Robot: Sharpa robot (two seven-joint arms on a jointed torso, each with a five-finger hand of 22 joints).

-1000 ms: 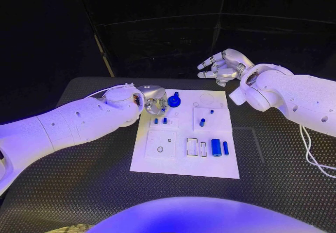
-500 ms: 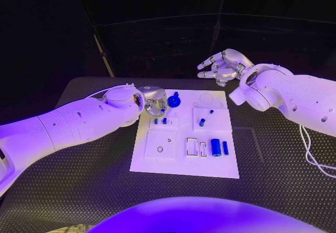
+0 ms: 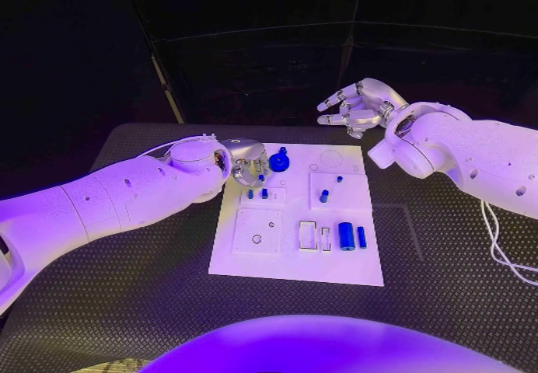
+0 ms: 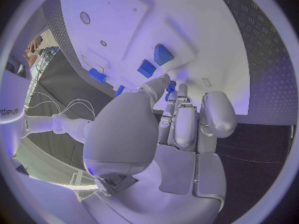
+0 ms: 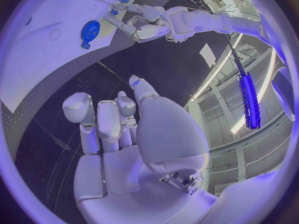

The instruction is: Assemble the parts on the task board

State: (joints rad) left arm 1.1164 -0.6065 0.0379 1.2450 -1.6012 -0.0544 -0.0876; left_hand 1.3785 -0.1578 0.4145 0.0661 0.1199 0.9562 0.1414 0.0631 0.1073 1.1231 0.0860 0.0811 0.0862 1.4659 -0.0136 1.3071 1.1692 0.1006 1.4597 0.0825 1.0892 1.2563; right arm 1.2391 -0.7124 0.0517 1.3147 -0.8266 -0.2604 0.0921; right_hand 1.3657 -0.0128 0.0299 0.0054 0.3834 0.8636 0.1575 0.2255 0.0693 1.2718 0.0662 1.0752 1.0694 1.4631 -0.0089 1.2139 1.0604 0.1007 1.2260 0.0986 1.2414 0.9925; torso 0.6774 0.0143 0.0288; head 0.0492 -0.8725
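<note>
- Head view: the left hand [image 3: 248, 161] sits low over the far left corner of the task board [image 3: 297, 268], just beside the blue gear-like part [image 3: 278, 162].
- Left wrist view: its fingers [image 4: 176, 115] are drawn close together, with a small blue piece [image 4: 169, 89] at their tips; whether it is truly pinched, I cannot tell.
- Two short blue pegs [image 3: 256, 193] stand on the board just near of that hand.
- To do this step well, I judge the hand should lower straight and slowly, keeping the piece upright over its seat.
- The right hand [image 3: 357, 106] hovers beyond the board's far right corner, fingers loosely curled, holding nothing.
- A blue cylinder [image 3: 347, 235] lies toward the board's near right.
</note>
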